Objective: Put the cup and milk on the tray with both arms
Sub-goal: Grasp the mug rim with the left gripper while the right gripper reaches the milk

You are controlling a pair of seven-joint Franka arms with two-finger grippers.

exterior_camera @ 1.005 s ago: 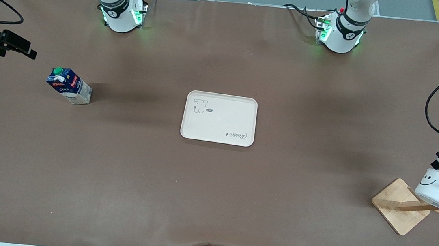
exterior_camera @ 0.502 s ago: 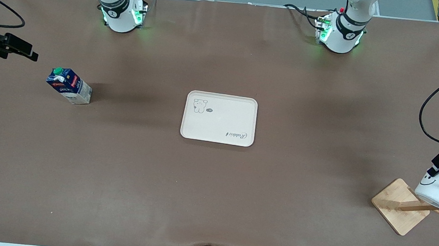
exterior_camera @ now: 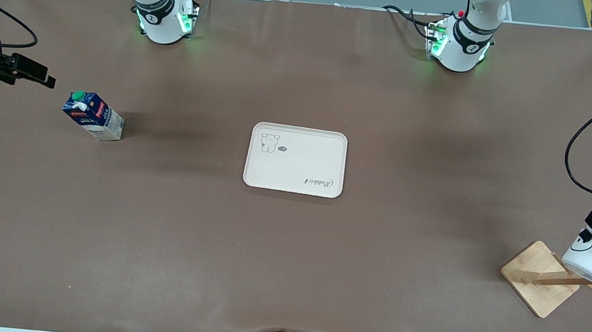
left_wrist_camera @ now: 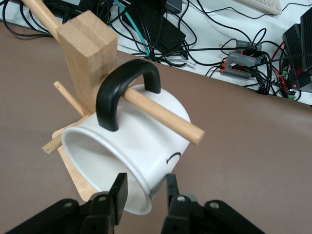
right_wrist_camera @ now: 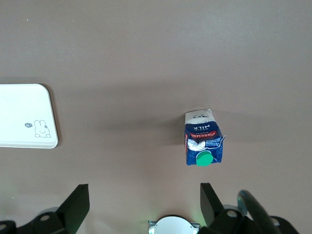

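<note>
Cup (left_wrist_camera: 141,156) rim partly hidden by left tool (left_wrist_camera: 145,191)

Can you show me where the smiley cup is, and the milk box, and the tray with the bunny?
cup (left_wrist_camera: 141,146): left wrist view, on its white side, under the black handle.
milk (exterior_camera: 96,116): front view, on the blue carton's side.
tray (exterior_camera: 297,158): front view, on its bare cream middle.
</note>
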